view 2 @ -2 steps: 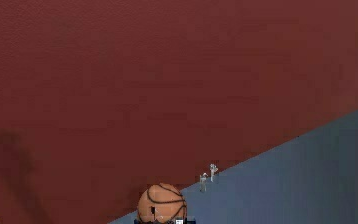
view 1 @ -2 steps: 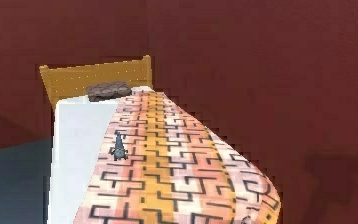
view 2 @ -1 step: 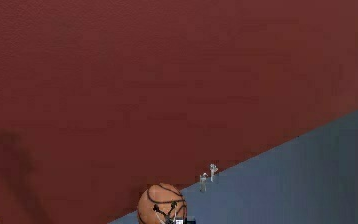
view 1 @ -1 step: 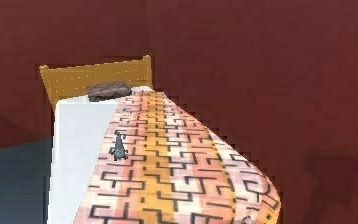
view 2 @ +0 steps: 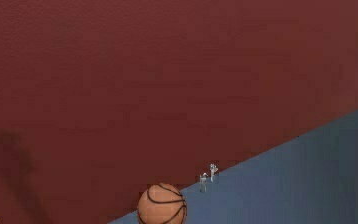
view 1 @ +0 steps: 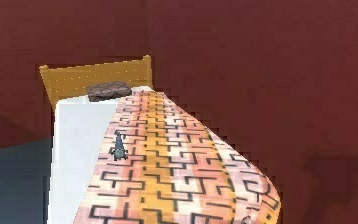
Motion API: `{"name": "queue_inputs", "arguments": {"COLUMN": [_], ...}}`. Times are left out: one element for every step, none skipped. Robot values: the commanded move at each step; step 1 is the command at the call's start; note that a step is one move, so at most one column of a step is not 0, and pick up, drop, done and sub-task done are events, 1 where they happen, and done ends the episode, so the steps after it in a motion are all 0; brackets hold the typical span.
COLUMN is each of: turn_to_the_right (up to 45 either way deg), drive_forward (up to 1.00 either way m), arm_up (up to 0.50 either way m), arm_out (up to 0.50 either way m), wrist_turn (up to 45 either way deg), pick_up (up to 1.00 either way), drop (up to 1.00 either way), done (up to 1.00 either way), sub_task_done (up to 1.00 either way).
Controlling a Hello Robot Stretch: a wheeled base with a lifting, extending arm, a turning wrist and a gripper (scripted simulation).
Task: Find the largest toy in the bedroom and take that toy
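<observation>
1. Orange with dark seams, a basketball (view 2: pixel 162 204) sits at the bottom edge of the arm side view, a little left of the middle. It is at the foot of the dark red wall (view 2: pixel 177 70), where the blue-grey floor (view 2: pixel 307 170) begins.
2. Just beside the basketball, up and to its right, two small whitish shapes (view 2: pixel 209 175) stand on the floor close to the wall. They are too small to name.
3. How the basketball lies relative to the gripper cannot be told, nor whether the gripper holds anything.
4. In the forward view, a bed (view 1: pixel 72 150) runs away from the camera into the room's corner, with a wooden headboard (view 1: pixel 97 72) against the far red wall.
5. A dark brownish pillow (view 1: pixel 109 91) lies at the head of the bed, touching the headboard.
6. A blanket (view 1: pixel 177 160) patterned in orange, pink and black covers the bed's right part and hangs over that side. The left part is plain white sheet.
7. A small dark grey object (view 1: pixel 119 146) stands on the blanket, just inside its left edge, well apart from the pillow.
</observation>
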Motion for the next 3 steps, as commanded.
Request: {"name": "queue_inputs", "arguments": {"turn_to_the_right": [0.0,0.0,0.0], "drive_forward": [0.0,0.0,0.0], "arm_up": [0.0,0.1,0.0], "arm_out": [0.0,0.0,0.0], "wrist_turn": [0.0,0.0,0.0], "pick_up": [1.0,0.0,0.0], "drop": [0.0,0.0,0.0], "done": [0.0,0.0,1.0], "sub_task_done": [0.0,0.0,0.0]}}
